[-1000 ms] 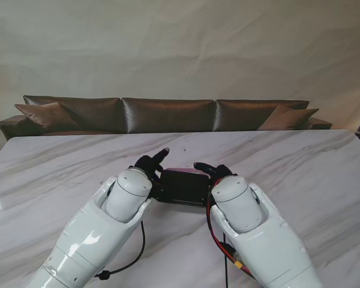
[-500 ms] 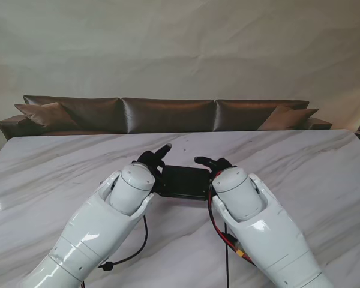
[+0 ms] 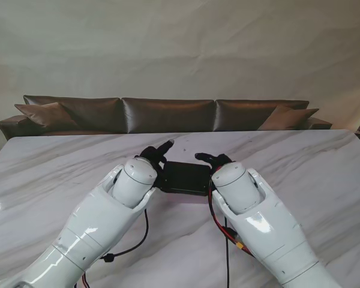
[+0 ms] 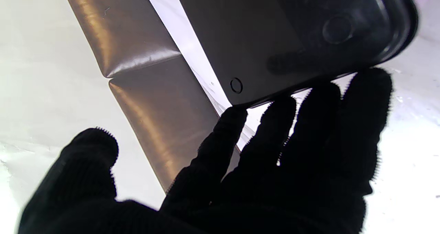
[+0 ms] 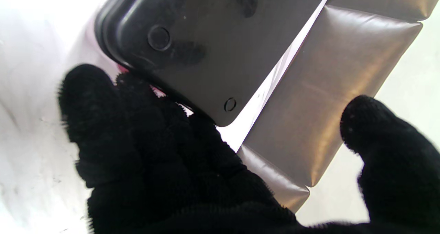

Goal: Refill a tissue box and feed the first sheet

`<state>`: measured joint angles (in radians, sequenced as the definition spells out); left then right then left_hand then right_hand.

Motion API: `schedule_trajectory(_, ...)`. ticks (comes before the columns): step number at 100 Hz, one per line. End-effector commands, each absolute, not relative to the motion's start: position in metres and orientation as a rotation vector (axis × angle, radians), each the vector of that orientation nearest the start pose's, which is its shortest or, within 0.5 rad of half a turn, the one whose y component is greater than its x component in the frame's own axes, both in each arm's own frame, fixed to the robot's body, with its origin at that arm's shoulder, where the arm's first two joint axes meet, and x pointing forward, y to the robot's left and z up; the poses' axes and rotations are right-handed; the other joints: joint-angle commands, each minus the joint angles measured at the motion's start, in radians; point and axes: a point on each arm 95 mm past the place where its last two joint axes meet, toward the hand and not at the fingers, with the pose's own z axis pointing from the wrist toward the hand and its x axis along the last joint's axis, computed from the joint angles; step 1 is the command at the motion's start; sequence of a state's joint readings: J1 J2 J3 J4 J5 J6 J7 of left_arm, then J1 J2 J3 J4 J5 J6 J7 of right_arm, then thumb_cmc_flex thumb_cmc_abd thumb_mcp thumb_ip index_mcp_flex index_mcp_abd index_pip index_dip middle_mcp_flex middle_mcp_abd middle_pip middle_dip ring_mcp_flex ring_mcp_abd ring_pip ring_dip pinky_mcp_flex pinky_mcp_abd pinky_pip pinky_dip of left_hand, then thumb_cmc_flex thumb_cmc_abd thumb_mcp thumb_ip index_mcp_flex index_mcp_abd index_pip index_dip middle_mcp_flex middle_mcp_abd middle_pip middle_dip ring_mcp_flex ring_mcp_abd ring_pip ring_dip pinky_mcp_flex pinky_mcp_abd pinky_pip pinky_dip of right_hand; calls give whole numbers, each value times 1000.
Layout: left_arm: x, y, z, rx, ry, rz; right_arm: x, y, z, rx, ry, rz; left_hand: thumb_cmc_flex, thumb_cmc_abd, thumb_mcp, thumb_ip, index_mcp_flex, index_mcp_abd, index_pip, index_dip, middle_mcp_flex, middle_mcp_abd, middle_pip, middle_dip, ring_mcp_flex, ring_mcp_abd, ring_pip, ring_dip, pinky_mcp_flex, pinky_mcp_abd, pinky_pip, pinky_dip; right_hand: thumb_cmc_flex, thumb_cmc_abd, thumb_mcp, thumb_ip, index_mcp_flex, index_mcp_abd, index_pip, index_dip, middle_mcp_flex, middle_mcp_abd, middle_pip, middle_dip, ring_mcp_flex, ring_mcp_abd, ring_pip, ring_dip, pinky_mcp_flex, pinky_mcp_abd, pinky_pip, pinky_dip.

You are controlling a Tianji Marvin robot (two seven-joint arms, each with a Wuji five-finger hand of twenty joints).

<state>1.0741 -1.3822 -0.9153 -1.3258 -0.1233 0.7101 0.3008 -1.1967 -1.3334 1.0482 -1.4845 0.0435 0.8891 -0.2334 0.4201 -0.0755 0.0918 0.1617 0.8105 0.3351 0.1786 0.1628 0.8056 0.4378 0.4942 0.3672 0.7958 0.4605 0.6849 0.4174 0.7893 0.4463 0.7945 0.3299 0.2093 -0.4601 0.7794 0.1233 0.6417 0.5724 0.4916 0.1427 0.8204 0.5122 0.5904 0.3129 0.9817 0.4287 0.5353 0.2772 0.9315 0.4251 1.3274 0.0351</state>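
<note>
A black tissue box (image 3: 185, 177) with rounded corners is held between my two hands over the marble table (image 3: 300, 162). My left hand (image 3: 153, 159) presses its left end and my right hand (image 3: 215, 161) its right end, both in black gloves. In the left wrist view the fingertips (image 4: 302, 103) touch the box (image 4: 275, 38) along its edge, with the thumb (image 4: 86, 165) held apart. The right wrist view has the fingers (image 5: 113, 100) against the rim of the box (image 5: 206, 48), which shows a smooth face with small round dimples. No tissue is visible.
A brown leather sofa (image 3: 168, 114) runs behind the far edge of the table. Red and black cables (image 3: 225, 240) hang under my right forearm. A black cable (image 3: 135, 252) loops under the left.
Both hands have carried the box a little farther from me. The pink strip seen along its far edge one second ago no longer shows.
</note>
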Motion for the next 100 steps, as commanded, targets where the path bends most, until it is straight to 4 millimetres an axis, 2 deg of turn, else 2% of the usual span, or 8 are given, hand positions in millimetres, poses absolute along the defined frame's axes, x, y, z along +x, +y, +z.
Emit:
schedule_trajectory(1,499,-141,-279,-2417,717,-1502,478,89,-277,-2935,-754,-1574,8,21,-24,1,33,-25,49,8,28,-130,53,19,3,-6,36,4,33,-146,530,-6,1,3,-17,20,71,-136,103,28,47,-35,0,-4,36,-8,45,10,27,-108,17,2)
schedule_trajectory(100,505,-141,-289,-2429,731,-1477,498,86,-282,-2981,-769,-1561,8,22,-24,1,32,-28,49,8,26,-133,51,18,-2,-7,32,4,27,-145,525,-6,0,5,-18,20,71,-140,104,28,50,-42,-2,-5,36,-14,40,7,27,-109,17,4)
